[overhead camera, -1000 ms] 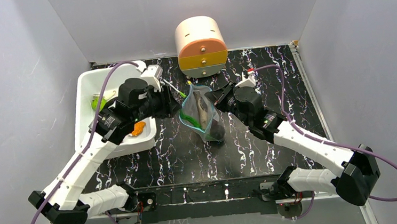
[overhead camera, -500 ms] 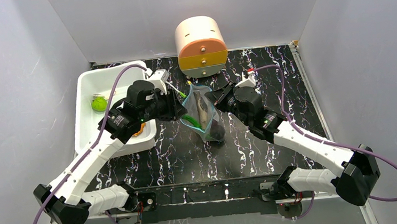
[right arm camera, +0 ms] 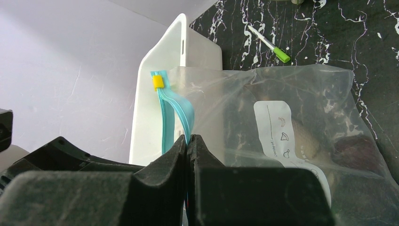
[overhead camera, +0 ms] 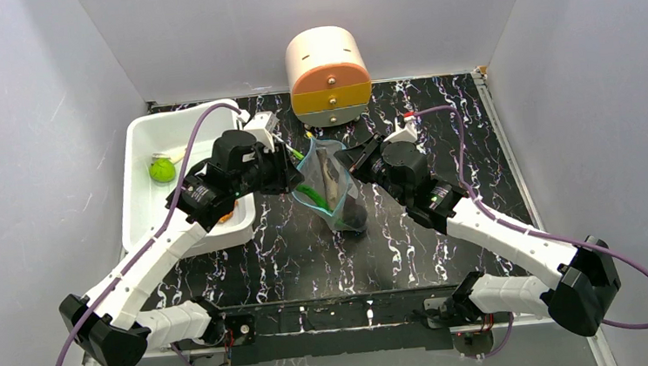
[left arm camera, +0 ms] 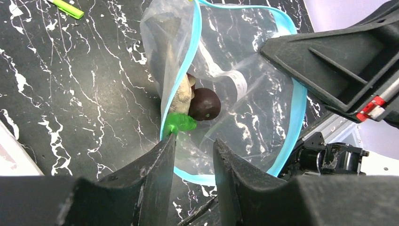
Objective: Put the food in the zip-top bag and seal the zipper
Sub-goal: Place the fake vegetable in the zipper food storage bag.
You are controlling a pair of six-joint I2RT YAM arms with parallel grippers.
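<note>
Dipped slightly at bag (left arm camera: 254,108) mouth, left claw (left arm camera: 194,141) part-spread beside pepper (left arm camera: 181,123), right claw (right arm camera: 187,139) pinching zipper (right arm camera: 169,113) edge

Five toy foods: a fish (left arm camera: 184,94), a pepper (left arm camera: 181,122) and a dark ball (left arm camera: 204,104) inside one zip-top bag (overhead camera: 332,191); a lime fruit (overhead camera: 160,170) and an orange lump (overhead camera: 229,216) in one tub (overhead camera: 150,210) at nine o'clock. One pen (right arm camera: 269,44), one drawer unit (overhead camera: 328,76).

I'm looking at a black tabletop (overhead camera: 447,129) veined white like marble. Plain pale grey walls (overhead camera: 38,92) box it on three sides. A small rounded cream drawer unit (overhead camera: 328,76) sits against the back wall. Light is even and soft.
</note>
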